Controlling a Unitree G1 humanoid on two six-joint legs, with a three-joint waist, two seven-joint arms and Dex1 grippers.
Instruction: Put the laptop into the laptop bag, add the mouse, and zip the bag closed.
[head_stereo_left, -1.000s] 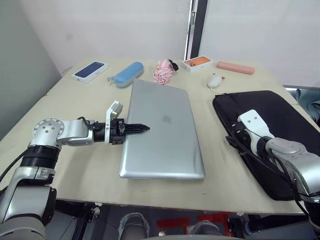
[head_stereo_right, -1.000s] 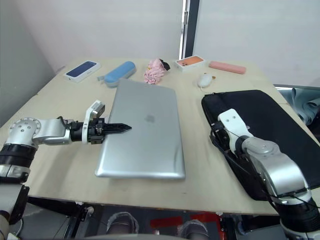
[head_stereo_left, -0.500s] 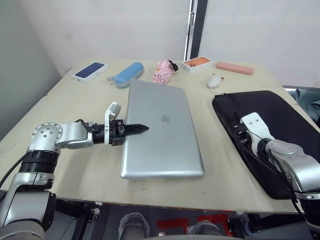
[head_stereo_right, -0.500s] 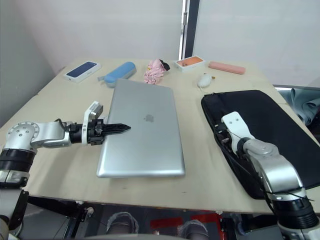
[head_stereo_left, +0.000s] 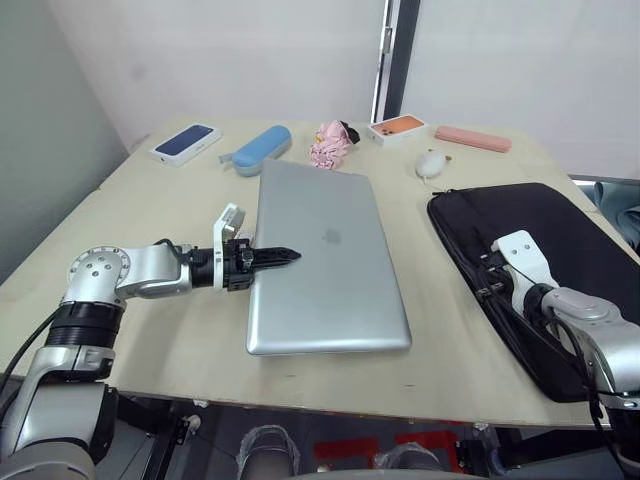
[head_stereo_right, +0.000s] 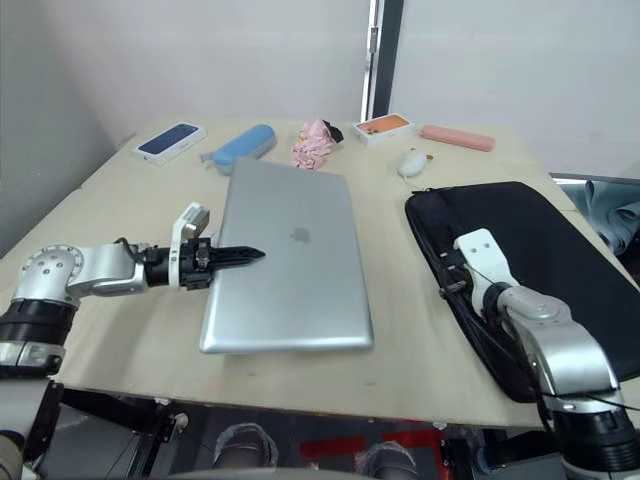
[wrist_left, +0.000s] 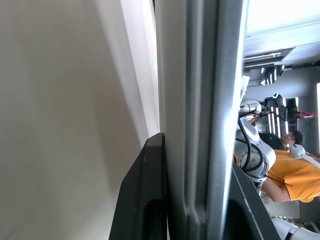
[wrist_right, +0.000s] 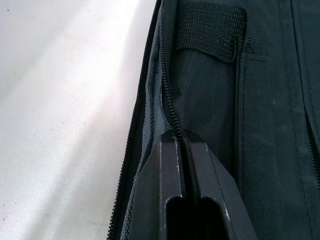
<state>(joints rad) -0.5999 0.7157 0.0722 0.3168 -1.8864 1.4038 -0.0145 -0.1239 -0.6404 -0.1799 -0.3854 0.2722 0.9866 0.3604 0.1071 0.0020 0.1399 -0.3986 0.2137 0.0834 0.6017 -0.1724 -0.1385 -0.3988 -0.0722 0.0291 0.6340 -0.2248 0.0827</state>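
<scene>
The silver-grey laptop (head_stereo_left: 325, 255) is held closed above the middle of the table. My left gripper (head_stereo_left: 285, 256) is shut on its left edge, one black finger (wrist_left: 145, 200) under the edge and the other over the lid. The black laptop bag (head_stereo_left: 560, 230) lies flat to the right. My right gripper (head_stereo_left: 487, 280) is at the bag's near left edge, shut on the fabric beside the zipper teeth (wrist_right: 167, 90). The mouse lies towards the far side of the table.
Along the far side of the table (head_stereo_left: 180, 330) lie a blue phone box (head_stereo_left: 183, 141), a blue case (head_stereo_left: 259, 149), a pink crumpled thing (head_stereo_left: 328, 143), an orange-topped box (head_stereo_left: 396, 127), a pink case (head_stereo_left: 472, 137) and the plump white mouse with an orange bit (head_stereo_left: 430, 163).
My right gripper's fingers have closed onto the bag's zipper edge. The left gripper keeps its hold on the laptop, which stays above the table as before.
</scene>
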